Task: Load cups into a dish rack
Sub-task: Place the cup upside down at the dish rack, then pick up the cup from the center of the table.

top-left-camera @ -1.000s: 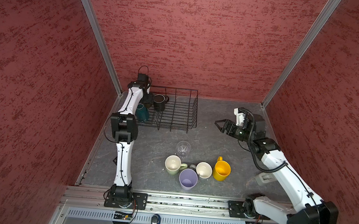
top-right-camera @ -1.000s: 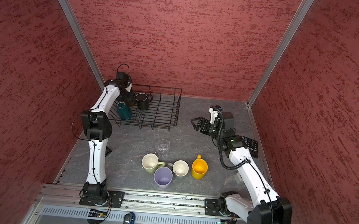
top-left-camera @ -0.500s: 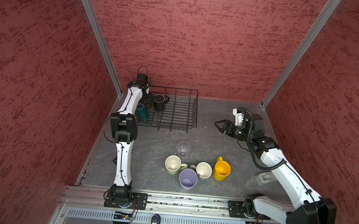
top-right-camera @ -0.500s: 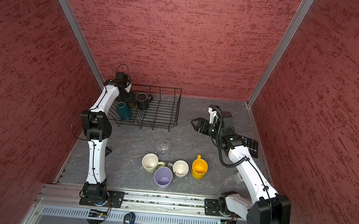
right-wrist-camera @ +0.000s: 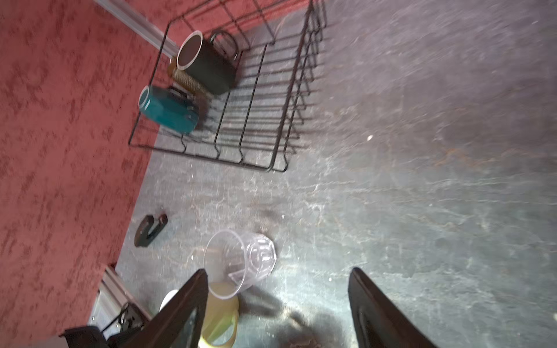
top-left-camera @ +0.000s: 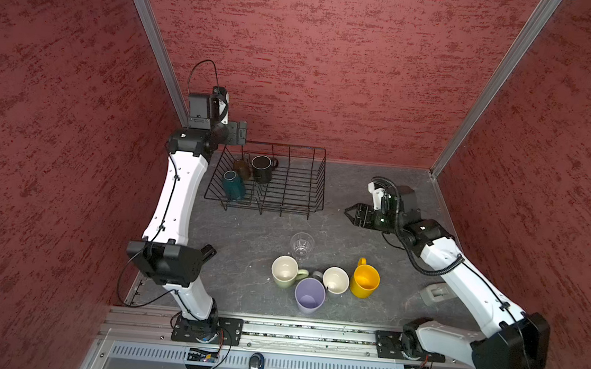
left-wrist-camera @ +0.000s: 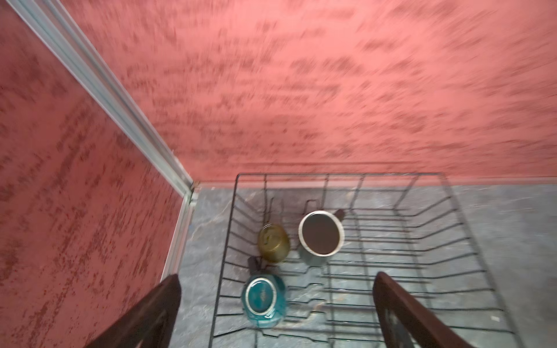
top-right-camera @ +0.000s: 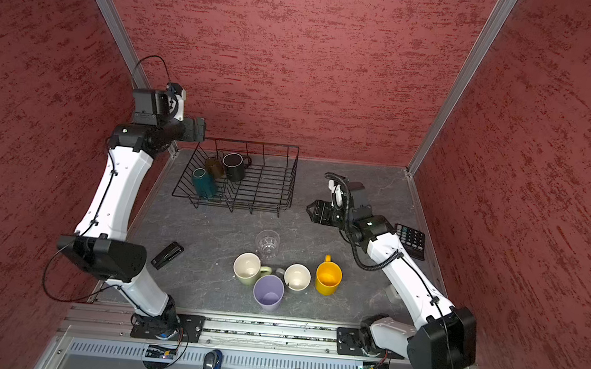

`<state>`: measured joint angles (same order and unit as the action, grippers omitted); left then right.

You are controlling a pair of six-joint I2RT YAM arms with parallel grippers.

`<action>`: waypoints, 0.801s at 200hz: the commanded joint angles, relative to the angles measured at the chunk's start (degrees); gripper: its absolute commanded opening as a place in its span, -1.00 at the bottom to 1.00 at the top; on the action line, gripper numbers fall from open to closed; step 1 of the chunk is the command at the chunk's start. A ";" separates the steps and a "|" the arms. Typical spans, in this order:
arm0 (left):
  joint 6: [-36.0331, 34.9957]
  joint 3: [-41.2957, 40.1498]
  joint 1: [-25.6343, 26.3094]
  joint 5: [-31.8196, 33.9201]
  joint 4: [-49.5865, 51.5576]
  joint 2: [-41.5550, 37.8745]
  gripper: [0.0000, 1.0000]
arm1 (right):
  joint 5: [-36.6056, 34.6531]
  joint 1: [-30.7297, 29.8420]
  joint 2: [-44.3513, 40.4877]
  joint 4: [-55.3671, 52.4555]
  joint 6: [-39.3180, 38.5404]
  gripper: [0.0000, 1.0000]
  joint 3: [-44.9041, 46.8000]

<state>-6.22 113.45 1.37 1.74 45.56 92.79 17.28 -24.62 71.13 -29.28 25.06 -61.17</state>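
Dish rack (top-left-camera: 286, 192): one. Cups: eight in all. Three inside the rack: teal mug (top-left-camera: 233, 185), amber tumbler (top-left-camera: 242, 168), black mug (top-left-camera: 262, 170). Five on the desk outside the rack, on the side toward the arm bases: clear glass (top-left-camera: 302, 244) nearest the rack, then pale green mug (top-left-camera: 284, 271), grey mug (top-left-camera: 336, 279), lilac tumbler (top-left-camera: 309, 295) and yellow mug (top-left-camera: 364, 280) farther off. By kind: five mugs, two tumblers, one glass. Non-cups: one black stapler (top-right-camera: 167, 254); one black calculator (top-right-camera: 410, 239); one pale grey item (top-left-camera: 435, 293), kind unclear, all well apart from the rack. Arms: two. Claws: two, left claw (left-wrist-camera: 278, 277), right claw (top-left-camera: 351, 214).
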 commanded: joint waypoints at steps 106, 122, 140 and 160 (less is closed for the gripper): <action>14.38 -45.04 -4.57 -23.30 -37.25 -26.52 0.99 | -14.09 -19.57 10.53 -3.53 3.32 0.33 -4.52; 14.72 -45.96 -4.93 -24.45 -37.30 -26.43 0.99 | -15.18 -20.95 11.83 -3.63 3.97 0.31 -4.95; 16.05 -47.26 -5.62 -26.08 -37.47 -26.85 0.99 | -16.30 -22.10 15.70 -3.71 4.51 0.26 -5.58; 16.41 -48.63 -5.76 -26.30 -38.00 -28.04 0.99 | -17.19 -22.90 18.54 -3.56 4.87 0.21 -6.11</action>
<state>8.51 66.02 -3.81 -22.24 10.26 66.92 4.14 -46.50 86.78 -31.64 28.34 -65.56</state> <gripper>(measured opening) 0.996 0.618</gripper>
